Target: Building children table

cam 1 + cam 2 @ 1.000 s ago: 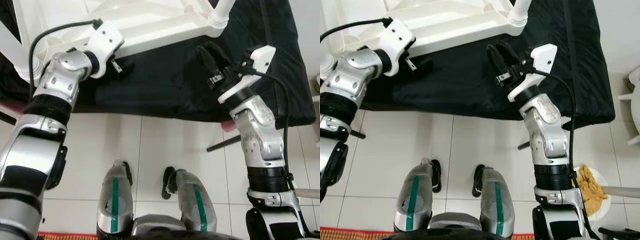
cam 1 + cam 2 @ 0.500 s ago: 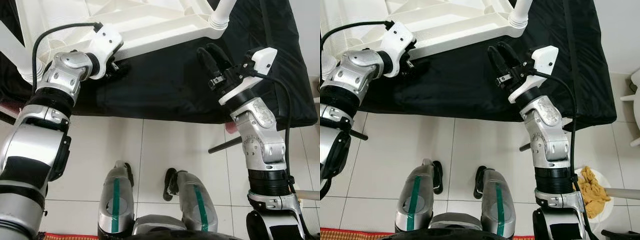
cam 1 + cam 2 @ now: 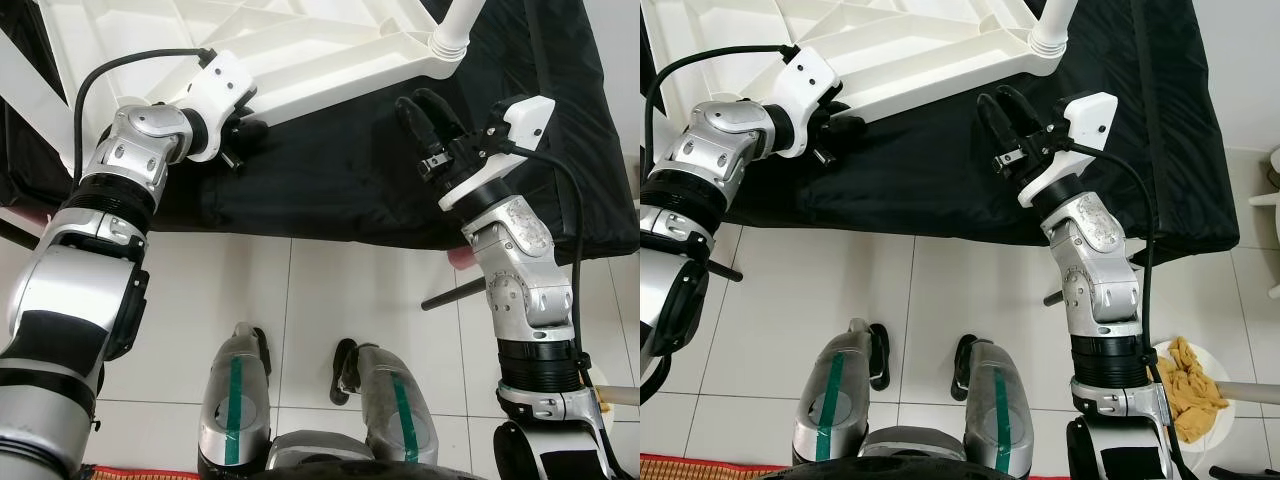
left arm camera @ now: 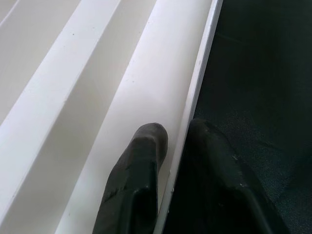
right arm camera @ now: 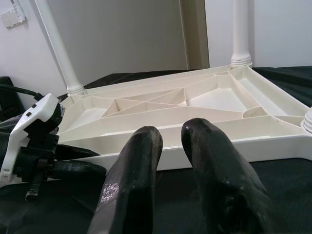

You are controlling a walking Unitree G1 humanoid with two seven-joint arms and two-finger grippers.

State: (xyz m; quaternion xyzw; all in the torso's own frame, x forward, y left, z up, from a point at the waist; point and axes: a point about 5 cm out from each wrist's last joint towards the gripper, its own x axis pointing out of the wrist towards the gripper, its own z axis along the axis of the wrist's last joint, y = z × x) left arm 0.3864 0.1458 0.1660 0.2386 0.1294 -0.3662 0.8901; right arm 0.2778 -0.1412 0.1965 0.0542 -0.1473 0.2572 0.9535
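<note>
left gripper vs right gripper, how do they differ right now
The left gripper is shut on the rim of the white tabletop, one finger on each side; the right gripper holds nothing. The left gripper touches the tabletop's near edge, while the right gripper hovers over the black cloth, apart from it. Both have two long black fingers.

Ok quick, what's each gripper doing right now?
Left gripper: shut on the white tabletop's rim.
Right gripper: empty, fingers slightly apart above the black cloth.

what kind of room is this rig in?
Probably a home room used as an assembly spot: white tiled floor, a black cloth spread as a work surface, and an upturned white plastic table with legs fitted, its rim pinched by the left gripper.
</note>
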